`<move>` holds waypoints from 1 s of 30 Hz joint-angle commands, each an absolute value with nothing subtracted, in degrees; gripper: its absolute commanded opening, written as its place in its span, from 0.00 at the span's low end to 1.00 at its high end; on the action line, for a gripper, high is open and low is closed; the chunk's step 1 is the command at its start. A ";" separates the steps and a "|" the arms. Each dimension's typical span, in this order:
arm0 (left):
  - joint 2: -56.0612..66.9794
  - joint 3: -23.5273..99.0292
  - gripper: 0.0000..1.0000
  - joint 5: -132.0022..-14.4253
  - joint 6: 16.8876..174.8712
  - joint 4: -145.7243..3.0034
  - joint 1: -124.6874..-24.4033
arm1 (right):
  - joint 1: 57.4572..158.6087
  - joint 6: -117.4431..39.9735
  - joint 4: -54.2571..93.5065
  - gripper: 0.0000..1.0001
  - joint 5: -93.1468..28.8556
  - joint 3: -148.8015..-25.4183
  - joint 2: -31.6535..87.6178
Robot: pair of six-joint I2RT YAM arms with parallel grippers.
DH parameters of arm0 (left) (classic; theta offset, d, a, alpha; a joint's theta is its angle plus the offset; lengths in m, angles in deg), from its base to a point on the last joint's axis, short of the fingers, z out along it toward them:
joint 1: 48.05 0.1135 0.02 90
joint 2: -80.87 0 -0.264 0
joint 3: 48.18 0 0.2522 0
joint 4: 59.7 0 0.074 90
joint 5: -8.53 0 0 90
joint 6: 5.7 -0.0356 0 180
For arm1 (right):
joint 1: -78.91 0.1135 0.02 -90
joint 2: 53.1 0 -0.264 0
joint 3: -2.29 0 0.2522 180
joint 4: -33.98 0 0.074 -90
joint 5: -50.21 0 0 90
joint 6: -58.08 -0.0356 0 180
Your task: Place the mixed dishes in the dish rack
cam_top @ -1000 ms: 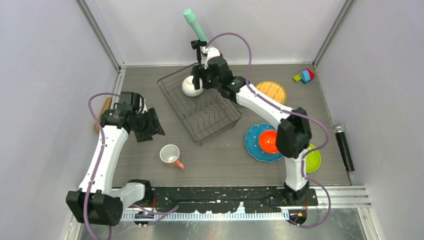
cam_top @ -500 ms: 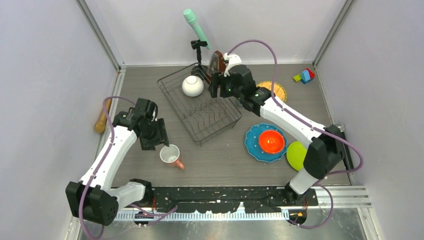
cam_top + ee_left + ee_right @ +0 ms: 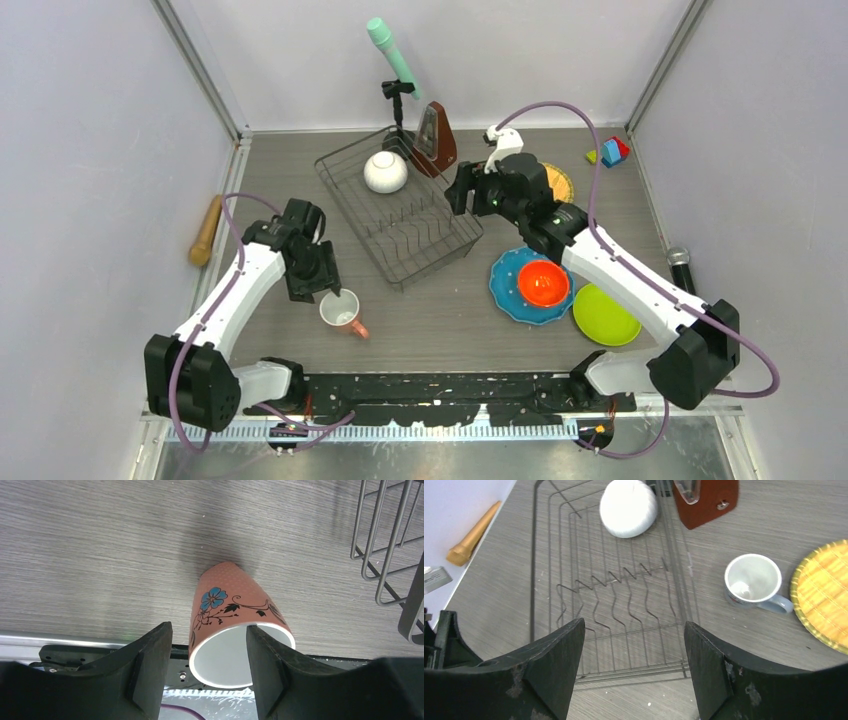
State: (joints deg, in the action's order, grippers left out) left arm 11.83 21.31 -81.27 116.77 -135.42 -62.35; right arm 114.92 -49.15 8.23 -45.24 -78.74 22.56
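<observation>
From above, my left gripper [image 3: 325, 288] hangs right over the pink mug [image 3: 342, 310], which stands mouth up on the surface [image 3: 440, 320] near the front corner of the dish rack [image 3: 400, 215]. My right gripper [image 3: 460, 190] hovers at the right side of the rack, fingers spread. The white bowl [image 3: 385, 172] sits upside down in the rack's far corner, and the brown metronome [image 3: 436, 140] stands just beyond it, outside the wire. To my right the orange bowl [image 3: 543, 283] rests on the blue white-dotted plate [image 3: 508, 272], with the lime green plate [image 3: 605, 315] just beside them. My right arm covers most of the yellow woven-pattern plate [image 3: 563, 182]. The wooden rolling pin [image 3: 205, 230] lies by the left wall.

Through my left wrist camera the left gripper [image 3: 207, 630] is released: one finger is outside the mug's [image 3: 235, 605] wall with a gap showing, the other is over its open mouth. A corner of the rack [image 3: 385, 545] shows at the right.

Through my right wrist camera the right gripper [image 3: 634, 626] is released and holds nothing, with the rack's [image 3: 614, 595] plate prongs below it. The bowl [image 3: 628, 507] lies dome up in the far corner beside the metronome [image 3: 706, 497]. The small grey mug [image 3: 754, 582] stands upright on the surface between the rack and the yellow plate [image 3: 824, 595]. The rolling pin [image 3: 471, 535] is at the far left
</observation>
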 commanded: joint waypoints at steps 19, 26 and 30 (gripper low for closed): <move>11.31 35.87 0.71 -81.72 110.68 -138.53 -62.81 | 82.30 -82.21 5.06 0.84 -44.50 -63.27 17.50; 13.18 38.44 0.72 -75.40 107.39 -136.54 -62.81 | 74.42 -91.73 21.93 0.79 -40.79 -57.17 24.60; 14.71 38.06 0.72 -68.54 105.76 -134.15 -62.83 | 73.82 -96.06 28.46 0.78 -41.90 -56.95 30.56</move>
